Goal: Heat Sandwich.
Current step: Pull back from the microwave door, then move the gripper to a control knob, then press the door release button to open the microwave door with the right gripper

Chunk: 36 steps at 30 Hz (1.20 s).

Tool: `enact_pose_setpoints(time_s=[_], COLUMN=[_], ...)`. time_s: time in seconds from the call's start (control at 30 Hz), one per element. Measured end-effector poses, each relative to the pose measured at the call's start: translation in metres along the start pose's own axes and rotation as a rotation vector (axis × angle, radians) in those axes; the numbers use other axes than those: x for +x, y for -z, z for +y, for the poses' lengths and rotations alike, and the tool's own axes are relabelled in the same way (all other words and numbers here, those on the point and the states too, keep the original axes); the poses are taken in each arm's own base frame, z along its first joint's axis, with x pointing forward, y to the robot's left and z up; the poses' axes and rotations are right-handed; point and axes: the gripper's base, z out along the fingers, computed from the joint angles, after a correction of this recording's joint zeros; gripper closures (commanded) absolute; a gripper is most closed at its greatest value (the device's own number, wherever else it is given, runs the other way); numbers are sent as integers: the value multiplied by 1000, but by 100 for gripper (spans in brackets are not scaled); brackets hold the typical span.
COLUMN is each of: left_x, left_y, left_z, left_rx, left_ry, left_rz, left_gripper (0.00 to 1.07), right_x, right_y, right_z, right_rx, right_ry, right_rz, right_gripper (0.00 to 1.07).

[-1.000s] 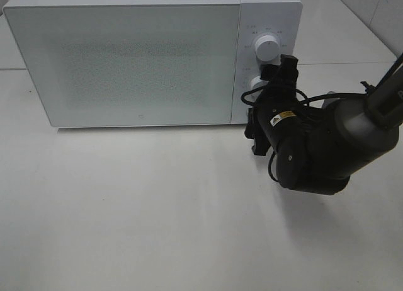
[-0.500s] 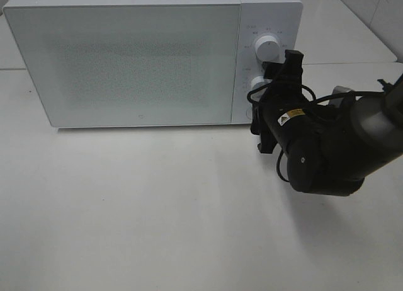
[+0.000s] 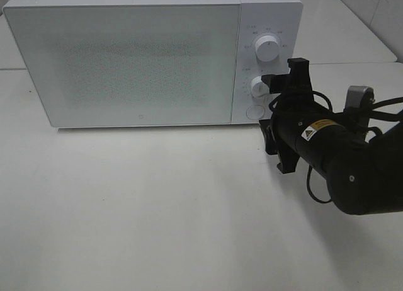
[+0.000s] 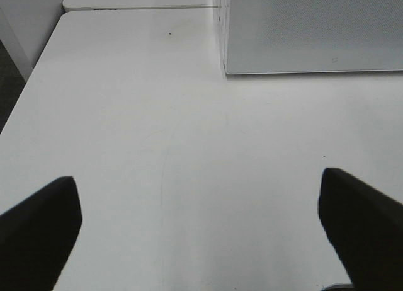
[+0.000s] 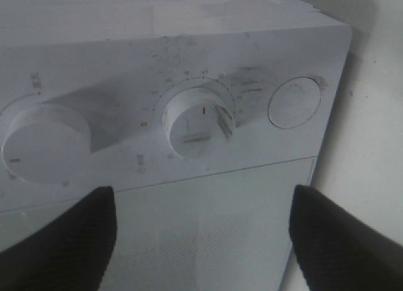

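1. The sandwich shows in none of the views, so its look and its place cannot be told. The microwave (image 3: 126, 58) has its door (image 3: 126, 64) shut, and the pale speckled front hides the inside.
2. The microwave stands at the back of the table (image 3: 157, 209). Its control panel carries an upper knob (image 3: 267, 50), a lower knob (image 3: 259, 86) and a round button (image 3: 254, 112) below them.
3. The right pincer (image 3: 269, 108) is spread, pinching nothing, and points at the panel just beside the lower knob. Its wrist view looks at that knob, which bears a red mark inside a ring of numerals, with grey smudges around it.
4. The left pincer (image 4: 198, 177) is spread wide, nothing between its fingers, and hangs over bare table well apart from the microwave's corner.
5. The table is white, smooth and matt, and the right arm casts a soft shadow on it.
6. Behind it lies another white surface with a seam between. A strip of dark floor (image 4: 9, 83) shows past the table's edge in the left wrist view.
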Motion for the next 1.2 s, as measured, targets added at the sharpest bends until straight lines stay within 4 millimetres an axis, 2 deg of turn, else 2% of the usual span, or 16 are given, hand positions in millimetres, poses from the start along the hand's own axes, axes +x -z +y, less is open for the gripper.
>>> enact_pose_setpoints(time_s=[0.1, 0.2, 0.27, 0.37, 0.43, 0.47, 0.53, 0.7, 0.77, 0.87, 0.93, 0.97, 1.07, 1.2], left_x=[0, 0, 0, 0, 0, 0, 0, 0, 0, 0, 0, 0, 0, 0], left_y=[0, 0, 0, 0, 0, 0, 0, 0, 0, 0, 0, 0, 0, 0], left_z=[0, 0, 0, 0, 0, 0, 0, 0, 0, 0, 0, 0, 0, 0], left_rx=[0, 0, 0, 0, 0, 0, 0, 0, 0, 0, 0, 0, 0, 0], left_ry=[0, 0, 0, 0, 0, 0, 0, 0, 0, 0, 0, 0, 0, 0], left_rz=[0, 0, 0, 0, 0, 0, 0, 0, 0, 0, 0, 0, 0, 0], left_gripper=[10, 10, 10, 10, 10, 10, 10, 10, 10, 10, 10, 10, 10, 10], right_x=[0, 1, 1, 2, 3, 3, 3, 5, 5, 5, 5, 5, 5, 3], right_y=[5, 14, 16, 27, 30, 37, 40, 58, 61, 76, 79, 87, 95, 118], right_z=[1, 4, 5, 9, 10, 15, 16, 27, 29, 36, 38, 42, 46, 53], right_rx=[28, 118, 146, 231, 240, 254, 257, 243, 240, 211, 204, 186, 174, 158], right_ry=[48, 214, 253, 479, 546, 667, 734, 1074, 1111, 1270, 1296, 1348, 1385, 1438], right_rz=[13, 61, 78, 164, 187, 236, 261, 404, 427, 516, 533, 574, 611, 702], right_gripper=[33, 33, 33, 33, 33, 33, 33, 33, 33, 33, 33, 33, 33, 33])
